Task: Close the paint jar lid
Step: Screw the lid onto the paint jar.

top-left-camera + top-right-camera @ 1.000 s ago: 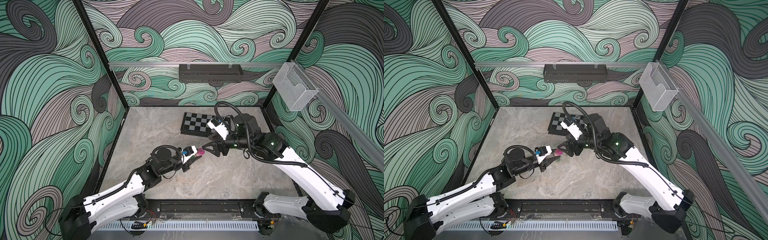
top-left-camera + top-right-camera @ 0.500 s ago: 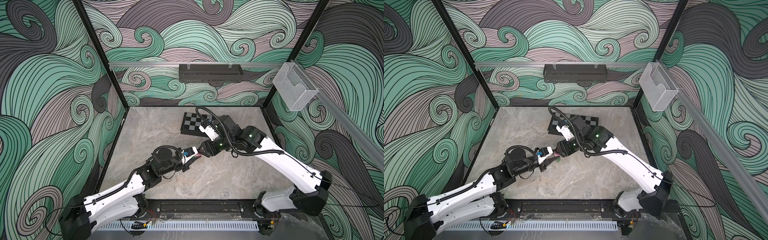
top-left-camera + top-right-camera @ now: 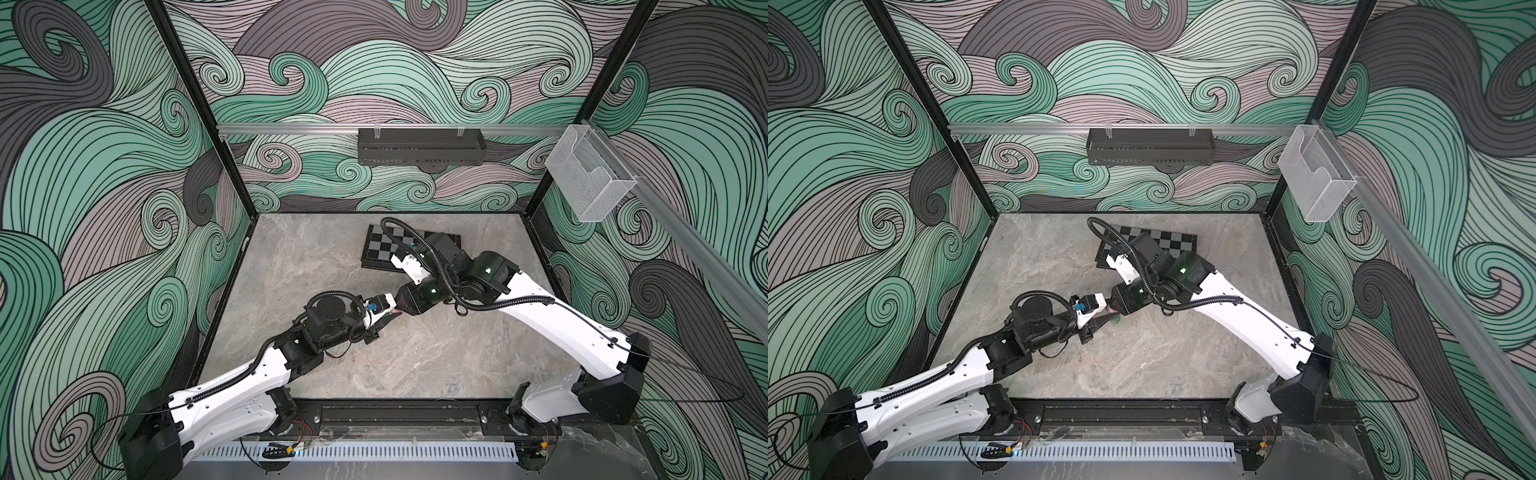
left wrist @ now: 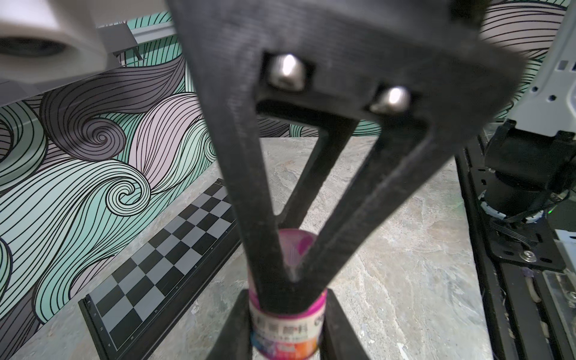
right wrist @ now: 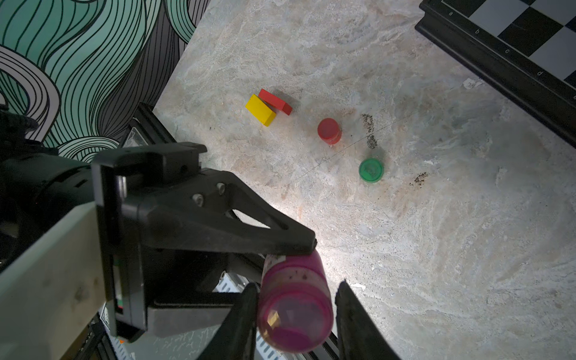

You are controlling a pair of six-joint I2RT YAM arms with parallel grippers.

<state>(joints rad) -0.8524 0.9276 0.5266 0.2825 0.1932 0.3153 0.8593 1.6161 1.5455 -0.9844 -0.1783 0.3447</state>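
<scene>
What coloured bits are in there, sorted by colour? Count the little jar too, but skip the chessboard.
Red: 2, a red flat block and a red short cylinder
Yellow: 1, a yellow rectangular block
Green: 1, a green round cap
Magenta: 1, the magenta paint jar
Total: 5

paint jar: lower part cut off | chessboard: partly hidden behind right arm
</scene>
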